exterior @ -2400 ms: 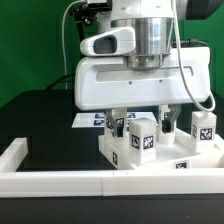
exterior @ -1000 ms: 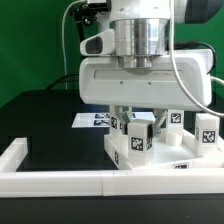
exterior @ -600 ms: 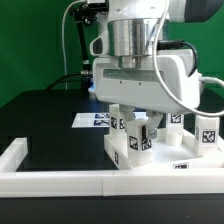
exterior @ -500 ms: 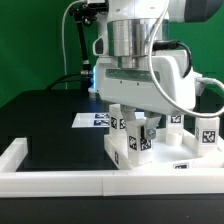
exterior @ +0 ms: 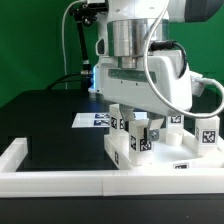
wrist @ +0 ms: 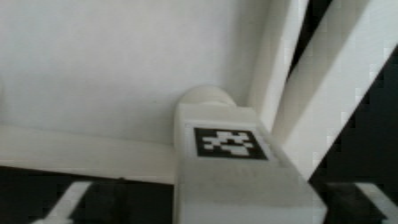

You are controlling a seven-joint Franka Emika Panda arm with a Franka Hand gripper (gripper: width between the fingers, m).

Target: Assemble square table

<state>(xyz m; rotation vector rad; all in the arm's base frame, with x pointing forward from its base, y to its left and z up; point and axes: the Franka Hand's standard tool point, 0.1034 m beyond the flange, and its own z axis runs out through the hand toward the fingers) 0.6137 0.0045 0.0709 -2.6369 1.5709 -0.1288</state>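
Your gripper point(exterior: 143, 124) hangs low over the square table point(exterior: 160, 158), its fingers standing on either side of a tagged leg point(exterior: 139, 137); whether they press it or stand clear, you cannot tell. In the wrist view that leg point(wrist: 228, 140) stands upright on the slab point(wrist: 107, 70). The slab sits at about 4 o'clock in the exterior view, against the border rail point(exterior: 60, 180). More legs stand at its 3 o'clock side. The marker board point(exterior: 92, 119) lies behind, on the black table point(exterior: 50, 115).
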